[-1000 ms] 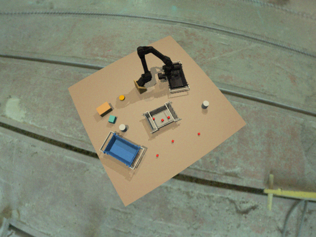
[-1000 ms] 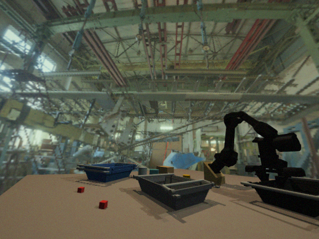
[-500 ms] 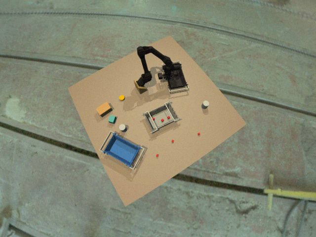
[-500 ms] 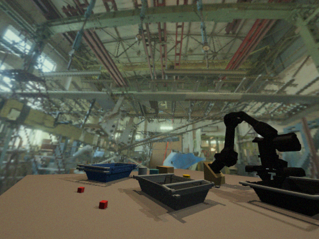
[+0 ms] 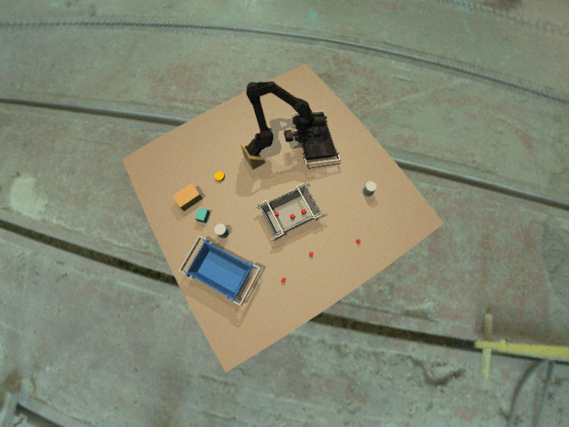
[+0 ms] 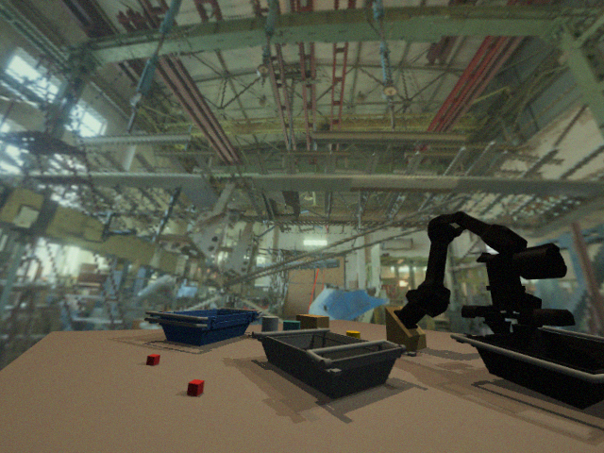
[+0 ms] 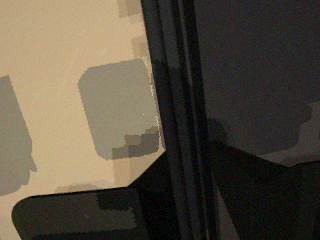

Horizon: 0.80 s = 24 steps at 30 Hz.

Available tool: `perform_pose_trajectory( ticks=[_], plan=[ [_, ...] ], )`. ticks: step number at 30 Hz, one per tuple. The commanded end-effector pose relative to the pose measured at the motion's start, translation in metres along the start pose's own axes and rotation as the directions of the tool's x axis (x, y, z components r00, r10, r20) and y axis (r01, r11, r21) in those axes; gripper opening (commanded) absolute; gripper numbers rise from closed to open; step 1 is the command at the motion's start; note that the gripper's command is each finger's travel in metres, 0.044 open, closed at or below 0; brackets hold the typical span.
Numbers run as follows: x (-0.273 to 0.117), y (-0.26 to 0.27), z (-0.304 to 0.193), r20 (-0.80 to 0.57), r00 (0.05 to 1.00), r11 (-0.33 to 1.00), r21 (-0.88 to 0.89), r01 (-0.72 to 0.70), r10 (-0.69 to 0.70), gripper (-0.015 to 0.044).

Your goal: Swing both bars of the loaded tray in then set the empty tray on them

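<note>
The empty black tray (image 5: 320,146) (image 6: 527,375) is held just above the table, its near wire bar (image 5: 322,161) out at its end. My gripper (image 5: 302,135) (image 6: 507,331) (image 7: 193,151) points down at its long side and is shut on that side wall, one finger outside and one inside, as the wrist view shows. The arm hides part of this tray. The loaded grey tray (image 5: 285,209) (image 6: 293,360) stands mid-table with red blocks inside. Its two bars lie in across its top, one bar (image 5: 275,221) near the left end and the other bar (image 5: 308,202) near the right end.
A blue tray (image 5: 218,270) (image 6: 205,331) with bars out stands at the left. Three red cubes lie loose beyond the grey tray. An orange box (image 5: 188,196), a teal block (image 5: 201,214), a yellow disc (image 5: 220,175) and two grey-white cylinders (image 5: 220,229) (image 5: 369,188) stand around.
</note>
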<state>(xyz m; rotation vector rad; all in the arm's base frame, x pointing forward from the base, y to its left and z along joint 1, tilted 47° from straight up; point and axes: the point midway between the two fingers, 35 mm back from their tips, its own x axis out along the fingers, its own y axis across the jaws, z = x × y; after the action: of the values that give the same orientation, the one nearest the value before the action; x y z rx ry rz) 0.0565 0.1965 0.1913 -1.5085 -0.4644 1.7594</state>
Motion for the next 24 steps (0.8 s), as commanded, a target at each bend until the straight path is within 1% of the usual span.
perform_pose_trajectory(
  ticks=[1,18,24],
  plan=[
    [-0.012,0.0,-0.002,-0.006,1.0,1.0,-0.001,-0.003,0.003,0.0],
    [-0.06,0.001,0.004,-0.003,1.0,1.0,0.004,0.007,-0.007,0.0],
    [-0.062,0.001,0.005,-0.003,1.0,1.0,0.004,0.009,-0.009,0.0]
  ],
)
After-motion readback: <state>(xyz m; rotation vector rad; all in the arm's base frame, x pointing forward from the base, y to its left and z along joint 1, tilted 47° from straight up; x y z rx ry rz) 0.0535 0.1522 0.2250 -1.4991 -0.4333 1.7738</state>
